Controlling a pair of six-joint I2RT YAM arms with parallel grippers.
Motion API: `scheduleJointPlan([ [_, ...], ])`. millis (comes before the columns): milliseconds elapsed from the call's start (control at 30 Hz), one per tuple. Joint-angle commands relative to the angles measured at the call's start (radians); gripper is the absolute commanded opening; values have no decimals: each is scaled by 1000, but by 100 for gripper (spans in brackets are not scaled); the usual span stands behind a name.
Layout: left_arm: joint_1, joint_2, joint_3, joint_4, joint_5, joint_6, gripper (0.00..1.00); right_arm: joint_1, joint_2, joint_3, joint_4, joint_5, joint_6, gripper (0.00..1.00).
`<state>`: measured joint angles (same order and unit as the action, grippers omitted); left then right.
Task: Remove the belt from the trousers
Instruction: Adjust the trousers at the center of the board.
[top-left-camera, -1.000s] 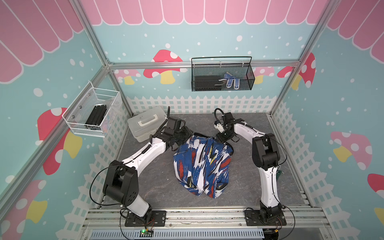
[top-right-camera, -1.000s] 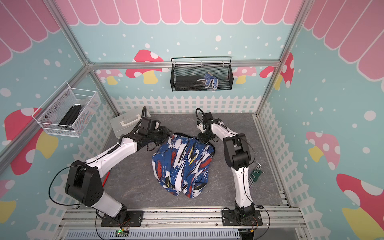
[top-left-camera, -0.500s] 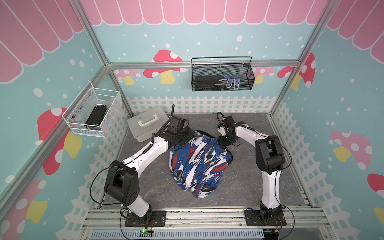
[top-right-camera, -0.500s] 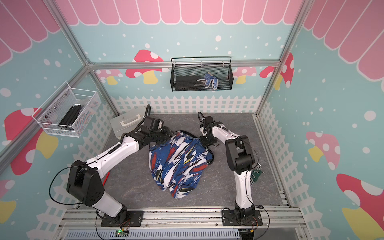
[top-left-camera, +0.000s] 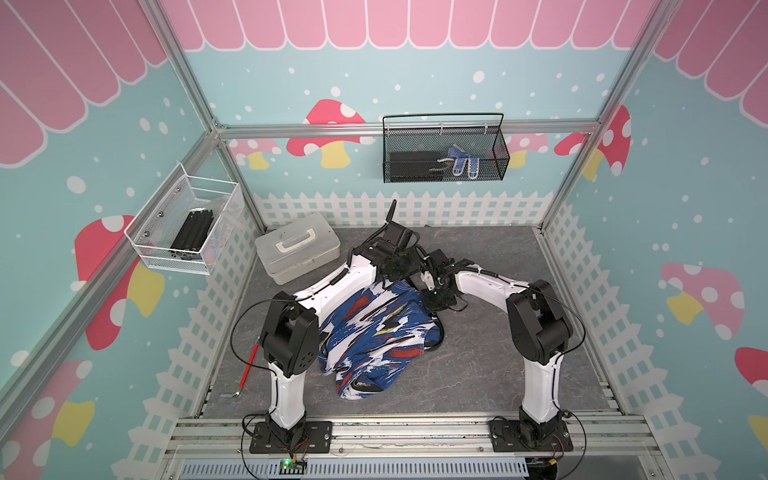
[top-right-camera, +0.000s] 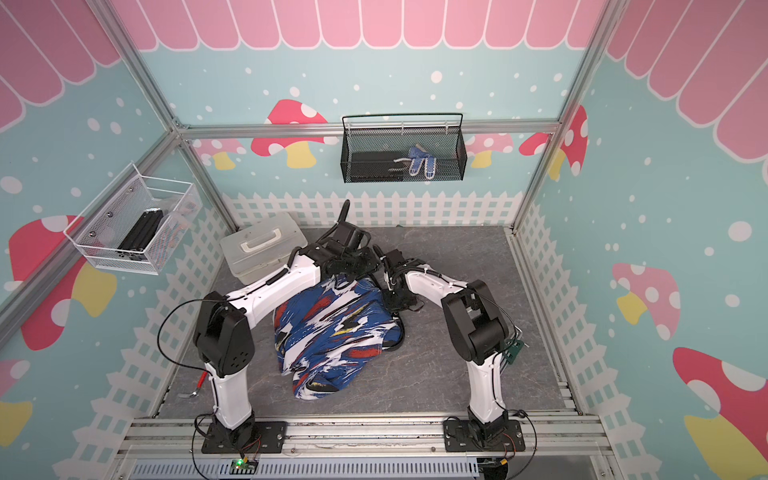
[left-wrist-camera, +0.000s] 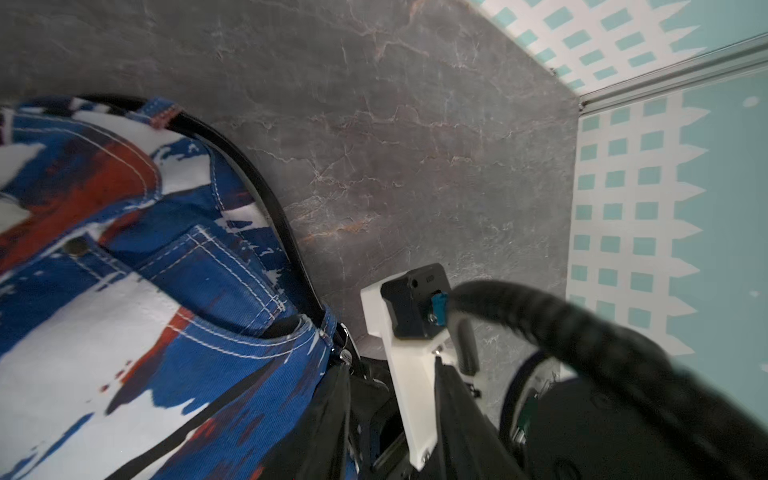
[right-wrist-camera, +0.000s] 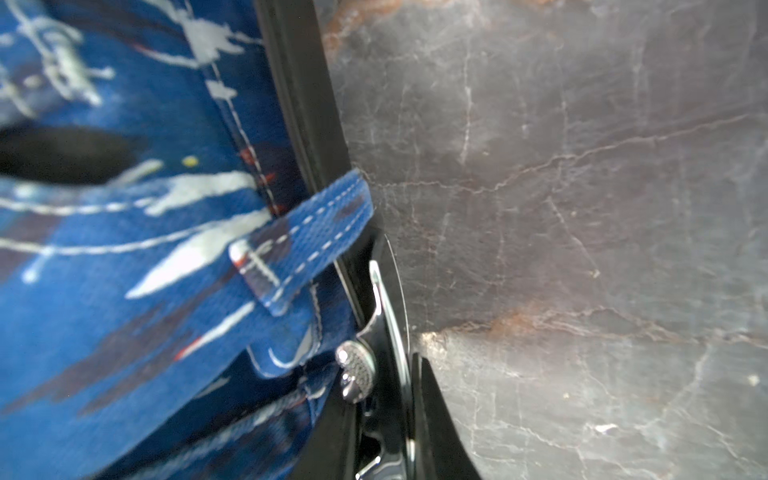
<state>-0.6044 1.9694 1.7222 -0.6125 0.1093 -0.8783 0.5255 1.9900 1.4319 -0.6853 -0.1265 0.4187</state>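
The trousers (top-left-camera: 374, 332) (top-right-camera: 332, 328) lie crumpled mid-table, waist toward the back. The black belt (left-wrist-camera: 270, 195) (right-wrist-camera: 303, 104) runs along the waistband through a cloth loop, and a bend of it sticks out at the right edge (top-left-camera: 436, 337) (top-right-camera: 399, 336). My right gripper (top-left-camera: 436, 301) (top-right-camera: 397, 301) (right-wrist-camera: 382, 395) sits at the waist's right corner, shut on the belt's shiny buckle (right-wrist-camera: 386, 311). My left gripper (top-left-camera: 399, 272) (top-right-camera: 353, 266) (left-wrist-camera: 392, 374) hovers over the back of the waistband, jaws apart, the cloth lying well below the fingers.
A white box (top-left-camera: 297, 253) stands at the back left. A red-handled hex key (top-left-camera: 249, 365) lies by the left fence. A white wire basket (top-left-camera: 187, 232) hangs on the left wall and a black mesh basket (top-left-camera: 444, 153) on the back wall. A green hex key set sits behind the right arm.
The trousers have slid left. My right gripper moved level at the waist corner and closed on the buckle. My left gripper moved right along the waistband and its jaws narrowed.
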Motion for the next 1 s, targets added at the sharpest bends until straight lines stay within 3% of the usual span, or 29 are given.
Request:
scheduleJointPlan([
  [0, 8, 26, 65, -111, -73, 18, 37, 4, -55, -33, -42, 41, 16, 0],
  [167, 11, 45, 71, -114, -99, 19, 38, 3, -74, -38, -27, 31, 5, 0],
  [367, 42, 162, 165, -111, -82, 27, 38, 3, -106, -67, 8, -32, 10, 0],
  [700, 135, 296, 226, -43, 49, -59, 38, 2, -148, -108, 69, -89, -8, 0],
  [967, 141, 349, 272, -43, 85, -75, 38, 1, -137, -123, 85, -116, -25, 0],
])
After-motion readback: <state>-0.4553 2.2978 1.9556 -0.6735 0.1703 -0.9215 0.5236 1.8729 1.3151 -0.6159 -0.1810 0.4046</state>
